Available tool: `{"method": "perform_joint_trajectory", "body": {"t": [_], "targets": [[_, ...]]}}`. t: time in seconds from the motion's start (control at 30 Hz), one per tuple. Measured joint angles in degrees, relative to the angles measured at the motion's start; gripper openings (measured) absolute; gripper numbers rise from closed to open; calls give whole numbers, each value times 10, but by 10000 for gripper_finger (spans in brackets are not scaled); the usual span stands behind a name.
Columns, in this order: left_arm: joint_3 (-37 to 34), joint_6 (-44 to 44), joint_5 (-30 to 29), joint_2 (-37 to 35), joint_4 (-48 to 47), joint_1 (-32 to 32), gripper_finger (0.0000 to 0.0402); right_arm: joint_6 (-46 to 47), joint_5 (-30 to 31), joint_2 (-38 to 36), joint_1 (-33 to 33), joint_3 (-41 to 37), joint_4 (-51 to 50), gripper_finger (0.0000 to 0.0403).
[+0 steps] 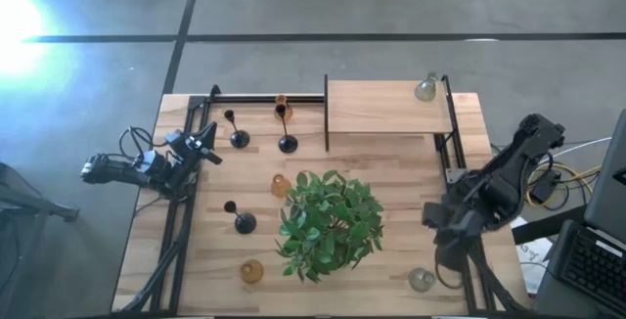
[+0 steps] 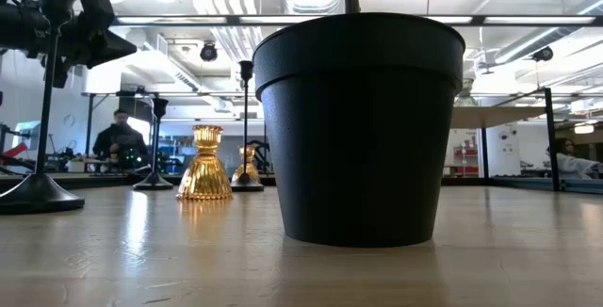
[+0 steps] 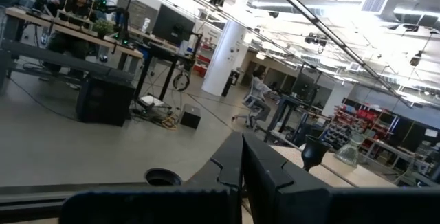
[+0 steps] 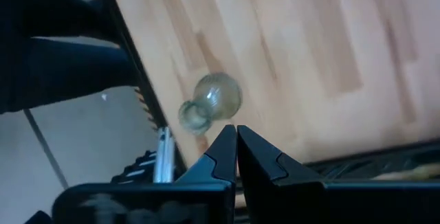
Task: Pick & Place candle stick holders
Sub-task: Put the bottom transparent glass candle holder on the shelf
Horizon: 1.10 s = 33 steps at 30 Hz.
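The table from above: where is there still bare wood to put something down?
Bare wood lies on the raised shelf left of its clear holder, and on the table between the plant and the right gripper. The left half is crowded with black holders and amber ones.
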Motion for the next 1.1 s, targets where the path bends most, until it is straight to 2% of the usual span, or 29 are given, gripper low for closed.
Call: {"method": "perform_joint_trajectory", "body": {"t": [0.3, 0.5, 0.77, 0.9, 1.1], "targets": [[0, 0, 0, 0, -5, 0, 12, 146, 19, 69, 88, 2, 34, 8], [0, 0, 0, 0, -7, 0, 12, 212, 19, 107, 93, -1, 32, 18], [0, 1, 0, 0, -10, 0, 12, 237, 19, 128, 102, -4, 40, 104], [0, 1, 0, 0, -10, 0, 12, 241, 2, 141, 107, -17, 85, 146], [0, 1, 0, 0, -11, 0, 12, 272, -33, 165, 134, -39, 148, 185]]}}
